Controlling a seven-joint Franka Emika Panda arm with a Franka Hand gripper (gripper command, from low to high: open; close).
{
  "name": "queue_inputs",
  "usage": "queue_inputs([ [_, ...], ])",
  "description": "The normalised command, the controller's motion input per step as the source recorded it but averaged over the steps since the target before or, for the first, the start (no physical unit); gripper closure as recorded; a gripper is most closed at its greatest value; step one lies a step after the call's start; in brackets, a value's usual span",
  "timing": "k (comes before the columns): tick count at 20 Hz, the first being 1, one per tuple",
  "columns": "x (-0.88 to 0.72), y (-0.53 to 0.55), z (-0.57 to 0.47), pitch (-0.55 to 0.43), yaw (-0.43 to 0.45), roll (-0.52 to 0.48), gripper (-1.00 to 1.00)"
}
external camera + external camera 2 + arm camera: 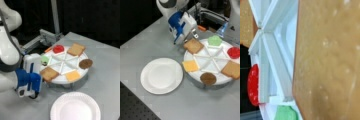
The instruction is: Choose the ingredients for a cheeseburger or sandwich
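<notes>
Six toy pieces lay around a white divided tray (65, 65), each in its own wedge. In a front view the gripper (191, 35) sat at the tray's upper-left rim, right at the corner of the near toast square (193, 46); whether its jaws were spread or pinching that toast I could not tell. In both front views the near toast square (49, 73) was still in its wedge, overhanging the rim. Around it lay the green lettuce (215, 40), the red tomato disc (234, 52), the second toast square (232, 69), the dark patty (208, 78) and the yellow cheese square (190, 66). A white paper plate (161, 75) stood beside the tray on the grey table (150, 40), bare, with no stack begun. From the wrist view, toast (327, 60) filled most of the picture, with the tray's ribs (272, 62), tomato (253, 85) and lettuce (286, 113) beyond.
</notes>
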Motion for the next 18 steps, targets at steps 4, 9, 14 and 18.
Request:
queue_inputs([
  [4,0.19,-0.28,-0.08,0.06,0.097,0.196,-1.0],
  [9,0.18,-0.28,-0.09,0.063,0.107,0.182,-1.0],
  [14,0.19,-0.24,-0.09,0.062,0.129,0.182,-1.0],
  [18,0.19,-0.22,-0.09,0.062,0.135,0.182,-1.0],
])
